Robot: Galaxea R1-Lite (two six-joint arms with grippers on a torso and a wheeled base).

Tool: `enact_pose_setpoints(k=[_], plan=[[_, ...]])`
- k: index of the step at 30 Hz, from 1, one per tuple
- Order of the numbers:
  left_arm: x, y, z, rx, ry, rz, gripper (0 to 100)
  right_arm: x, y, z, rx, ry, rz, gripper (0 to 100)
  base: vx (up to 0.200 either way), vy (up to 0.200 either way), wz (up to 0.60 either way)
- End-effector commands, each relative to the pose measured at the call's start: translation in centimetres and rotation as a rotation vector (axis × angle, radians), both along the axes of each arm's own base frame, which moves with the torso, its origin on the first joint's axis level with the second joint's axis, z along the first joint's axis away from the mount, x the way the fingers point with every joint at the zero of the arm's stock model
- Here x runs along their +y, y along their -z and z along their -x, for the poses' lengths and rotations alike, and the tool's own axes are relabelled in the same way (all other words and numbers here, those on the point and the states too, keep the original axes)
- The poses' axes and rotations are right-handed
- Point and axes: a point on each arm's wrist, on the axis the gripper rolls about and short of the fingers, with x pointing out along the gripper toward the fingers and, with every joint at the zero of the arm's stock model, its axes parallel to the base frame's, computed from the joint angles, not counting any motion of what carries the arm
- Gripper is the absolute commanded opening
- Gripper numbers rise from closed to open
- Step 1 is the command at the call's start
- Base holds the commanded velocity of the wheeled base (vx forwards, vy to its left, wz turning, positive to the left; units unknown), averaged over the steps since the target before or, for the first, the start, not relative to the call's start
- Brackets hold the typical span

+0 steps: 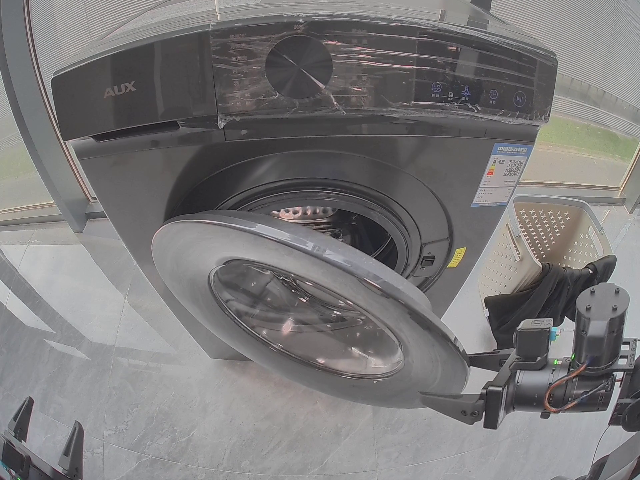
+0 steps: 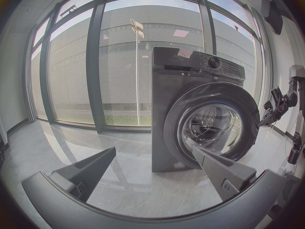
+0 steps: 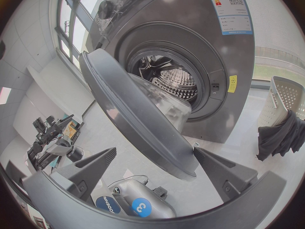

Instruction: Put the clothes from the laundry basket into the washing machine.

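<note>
The grey washing machine stands in front of me with its round door swung partway out, and the drum shows behind it. My right gripper is open at the door's free edge, one finger on each side of the rim; the right wrist view shows the door running between the fingers. A cream laundry basket stands right of the machine, with black clothing draped over its front rim. My left gripper is low at the left, open and holding nothing.
Glass window walls with a dark frame post close off the space behind the machine. Bare tiled floor lies left and in front of the door. The basket is close beside the machine's right side.
</note>
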Motion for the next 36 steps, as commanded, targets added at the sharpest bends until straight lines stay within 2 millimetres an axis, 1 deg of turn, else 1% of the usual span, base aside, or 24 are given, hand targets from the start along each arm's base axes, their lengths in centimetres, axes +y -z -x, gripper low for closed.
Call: enact_pose_setpoints(k=[1, 3, 4, 6, 7, 8, 10, 11, 12, 13, 14, 15, 18, 19, 22, 23, 26, 30, 31, 32, 33, 36], plan=[[0.0, 0.5, 0.0, 0.0, 0.0, -0.001, 100, -0.7, 0.2, 1.4, -0.027, -0.034, -0.026, 100, 0.0, 0.0, 0.0], [0.0, 0.5, 0.0, 0.0, 0.0, -0.001, 100, -0.8, 0.1, 1.5, -0.03, -0.035, -0.029, 100, 0.0, 0.0, 0.0], [0.0, 0.5, 0.0, 0.001, 0.0, -0.001, 100, -1.3, -0.4, 2.0, -0.055, -0.051, -0.06, 100, 0.0, 0.0, 0.0], [0.0, 0.5, 0.0, 0.0, 0.0, -0.001, 100, -1.7, -1.1, 2.3, -0.081, -0.058, -0.093, 100, 0.0, 0.0, 0.0], [0.0, 0.5, 0.0, 0.001, -0.002, -0.001, 100, -1.7, -1.2, 2.3, -0.084, -0.059, -0.096, 100, 0.0, 0.0, 0.0], [0.0, 0.5, 0.0, 0.0, 0.0, -0.001, 100, -1.8, -2.1, 2.4, -0.116, -0.06, -0.127, 100, 0.0, 0.0, 0.0], [0.0, 0.5, 0.0, 0.001, 0.0, -0.001, 100, -1.9, -2.5, 2.3, -0.13, -0.05, -0.138, 100, 0.0, 0.0, 0.0], [0.0, 0.5, 0.0, 0.0, 0.0, -0.001, 100, -2.2, -3.3, 1.6, -0.157, -0.017, -0.155, 100, 0.0, 0.0, 0.0], [0.0, 0.5, 0.0, 0.0, 0.0, -0.001, 100, -2.2, -3.3, 1.6, -0.157, -0.017, -0.155, 100, 0.0, 0.0, 0.0], [0.0, 0.5, 0.0, 0.0, -0.002, -0.001, 100, -2.6, -4.0, 0.9, -0.183, 0.024, -0.169, 100, 0.0, 0.0, 0.0], [0.0, 0.5, 0.0, 0.001, -0.002, -0.001, 100, -2.7, -4.4, 0.6, -0.194, 0.035, -0.176, 100, 0.0, 0.0, 0.0], [0.0, 0.5, 0.0, 0.0, 0.0, -0.001, 100, -2.9, -5.2, 0.0, -0.218, 0.059, -0.189, 100, 0.0, 0.0, 0.0], [0.0, 0.5, 0.0, 0.0, 0.0, -0.001, 100, -3.4, -6.4, -1.3, -0.251, 0.121, -0.202, 100, 0.0, 0.0, 0.0], [0.0, 0.5, 0.0, 0.0, 0.0, -0.001, 100, -3.6, -6.6, -1.6, -0.255, 0.141, -0.2, 100, 0.0, 0.0, 0.0], [0.0, 0.5, 0.0, 0.0, 0.0, -0.001, 100, -3.9, -5.6, -2.8, -0.219, 0.185, -0.165, 100, 0.0, 0.0, 0.0], [0.0, 0.5, 0.0, 0.0, 0.0, -0.001, 100, -3.8, -4.9, -3.3, -0.194, 0.194, -0.143, 100, 0.0, 0.0, 0.0], [0.0, 0.5, 0.0, 0.0, 0.0, -0.001, 100, -3.5, -3.7, -3.8, -0.158, 0.224, -0.103, 100, 0.0, 0.0, 0.0], [0.0, 0.5, 0.0, 0.0, 0.0, -0.001, 100, -3.3, -1.4, -4.1, -0.092, 0.231, -0.036, 100, 0.0, 0.0, 0.0], [0.0, 0.5, 0.0, 0.0, 0.0, -0.001, 100, -3.3, -1.4, -4.1, -0.092, 0.231, -0.036, 100, 0.0, 0.0, 0.0], [0.0, 0.5, 0.0, 0.001, 0.0, -0.001, 100, -3.0, -0.4, -4.0, -0.071, 0.206, 0.005, 100, 0.0, 0.0, 0.0], [0.0, 0.5, 0.0, 0.0, 0.0, -0.001, 100, -2.9, 0.1, -3.8, -0.059, 0.196, 0.022, 100, 0.0, 0.0, 0.0], [0.0, 0.5, 0.0, 0.0, 0.0, -0.001, 100, -2.3, 0.8, -3.5, -0.035, 0.16, 0.042, 100, 0.0, 0.0, 0.0]])
